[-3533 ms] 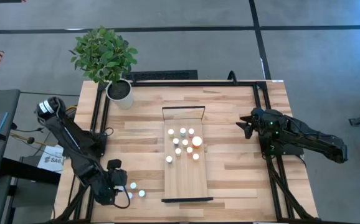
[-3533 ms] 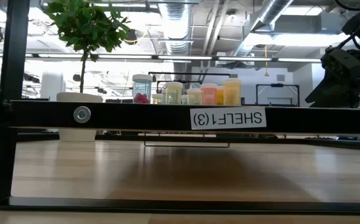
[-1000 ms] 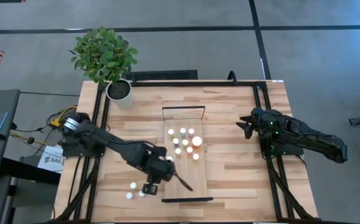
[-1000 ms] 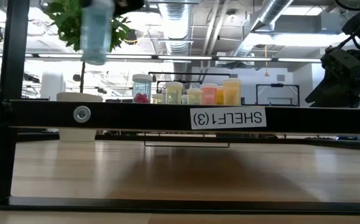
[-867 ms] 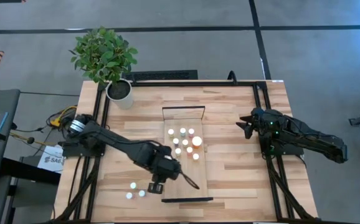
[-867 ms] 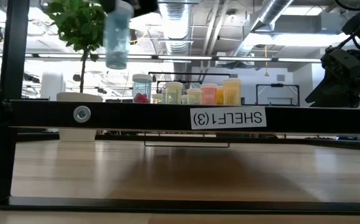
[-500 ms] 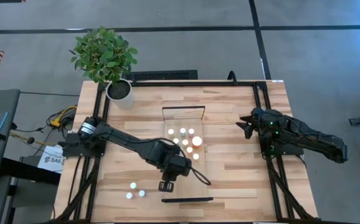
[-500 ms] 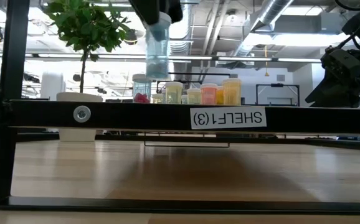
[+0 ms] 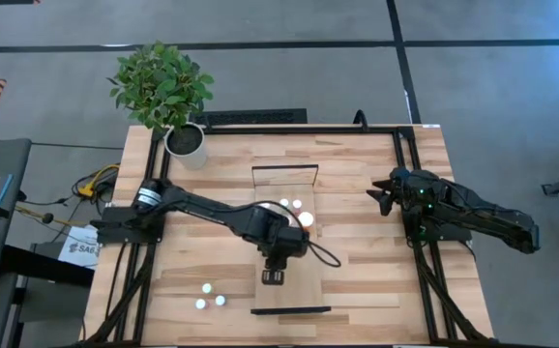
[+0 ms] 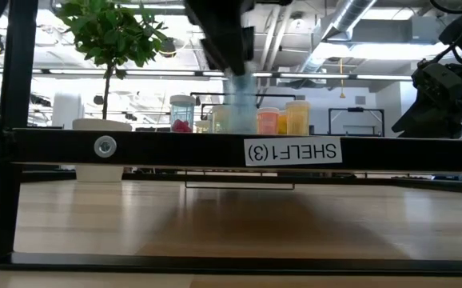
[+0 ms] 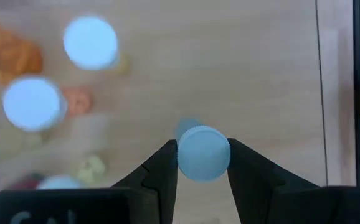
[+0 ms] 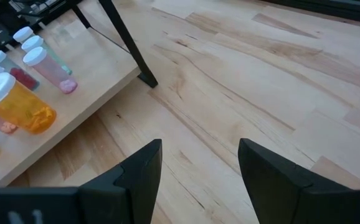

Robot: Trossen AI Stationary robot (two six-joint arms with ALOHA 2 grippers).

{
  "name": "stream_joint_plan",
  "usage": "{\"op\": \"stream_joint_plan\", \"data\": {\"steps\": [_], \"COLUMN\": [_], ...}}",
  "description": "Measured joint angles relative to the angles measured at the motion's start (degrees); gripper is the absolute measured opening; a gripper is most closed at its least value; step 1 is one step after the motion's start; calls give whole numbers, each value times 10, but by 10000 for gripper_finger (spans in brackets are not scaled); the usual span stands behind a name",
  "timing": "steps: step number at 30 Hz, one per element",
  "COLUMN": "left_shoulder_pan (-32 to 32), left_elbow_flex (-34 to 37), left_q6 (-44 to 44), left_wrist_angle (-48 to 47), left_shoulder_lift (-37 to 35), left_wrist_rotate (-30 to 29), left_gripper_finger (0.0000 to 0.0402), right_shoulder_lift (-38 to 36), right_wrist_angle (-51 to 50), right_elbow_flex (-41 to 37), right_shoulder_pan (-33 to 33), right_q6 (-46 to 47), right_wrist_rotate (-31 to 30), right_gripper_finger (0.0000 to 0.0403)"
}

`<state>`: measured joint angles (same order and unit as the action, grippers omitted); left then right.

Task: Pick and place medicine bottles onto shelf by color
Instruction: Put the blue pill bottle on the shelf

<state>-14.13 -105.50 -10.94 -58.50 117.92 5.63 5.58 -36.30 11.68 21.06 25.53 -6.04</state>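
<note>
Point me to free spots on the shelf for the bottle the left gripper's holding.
Bare board runs from the left gripper and its blue bottle to the shelf's near black end rail. The far half is crowded: the capped bottles cluster around the big orange bottle. A thin bare strip remains by the far rail.

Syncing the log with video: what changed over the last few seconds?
The left gripper picked one pale blue bottle from the table's near-left corner, leaving three bottles there, and carried it over the shelf beside the standing bottles. It stays gripped. The right gripper stayed parked, open.
</note>
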Motion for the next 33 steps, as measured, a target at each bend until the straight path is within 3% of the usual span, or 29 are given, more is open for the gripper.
{"op": "stream_joint_plan", "data": {"steps": [18, 33], "left_shoulder_pan": [15, 22], "left_elbow_flex": [7, 5], "left_q6": [-11, -28], "left_wrist_angle": [15, 35], "left_shoulder_lift": [4, 29], "left_wrist_rotate": [-18, 36], "left_gripper_finger": [106, 111], "right_shoulder_lift": [0, 0], "right_wrist_angle": [0, 0], "right_elbow_flex": [0, 0], "right_shoulder_pan": [0, 0], "right_q6": [0, 0], "right_wrist_rotate": [0, 0], "right_gripper_finger": [234, 234]}}
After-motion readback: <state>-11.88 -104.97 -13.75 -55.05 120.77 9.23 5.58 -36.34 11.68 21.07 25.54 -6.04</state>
